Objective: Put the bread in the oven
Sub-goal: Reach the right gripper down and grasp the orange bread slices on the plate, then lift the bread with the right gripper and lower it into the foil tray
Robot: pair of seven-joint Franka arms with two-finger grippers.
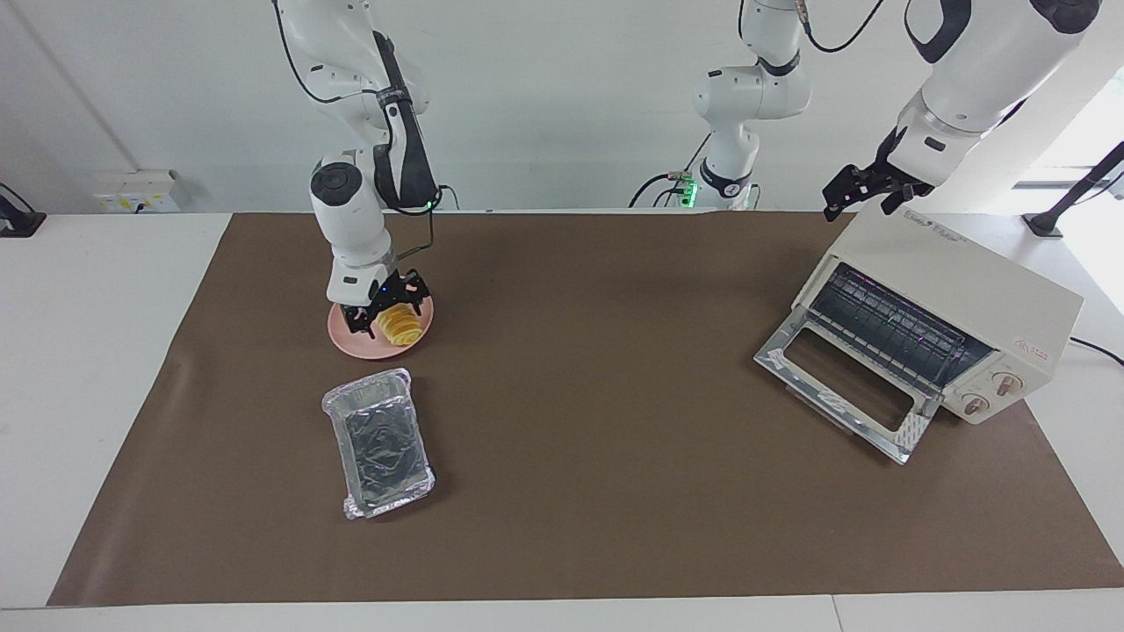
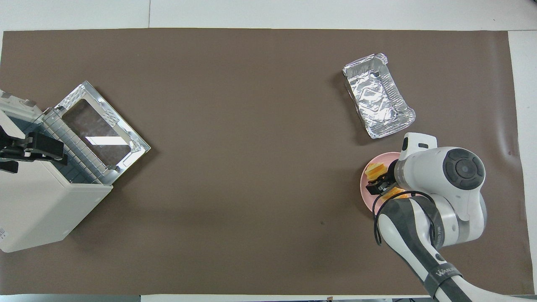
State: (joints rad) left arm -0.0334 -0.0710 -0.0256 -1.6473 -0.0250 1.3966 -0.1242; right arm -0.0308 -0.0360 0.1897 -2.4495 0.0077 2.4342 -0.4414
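Note:
The bread (image 1: 402, 329) is a golden ridged loaf on a round pink plate (image 1: 347, 338); in the overhead view only its ends show beside the gripper. My right gripper (image 1: 386, 307) is down at the plate, open, with a finger on either side of the loaf; it also shows in the overhead view (image 2: 379, 182). The cream oven (image 1: 957, 298) stands at the left arm's end with its glass door (image 1: 839, 386) dropped open and the wire rack showing. My left gripper (image 1: 865, 189) waits open over the oven's top; it also shows in the overhead view (image 2: 31, 149).
A crinkled silver foil tray (image 1: 382, 443) lies beside the plate, farther from the robots; it also shows in the overhead view (image 2: 377, 100). A brown mat (image 1: 597, 491) covers the table between plate and oven.

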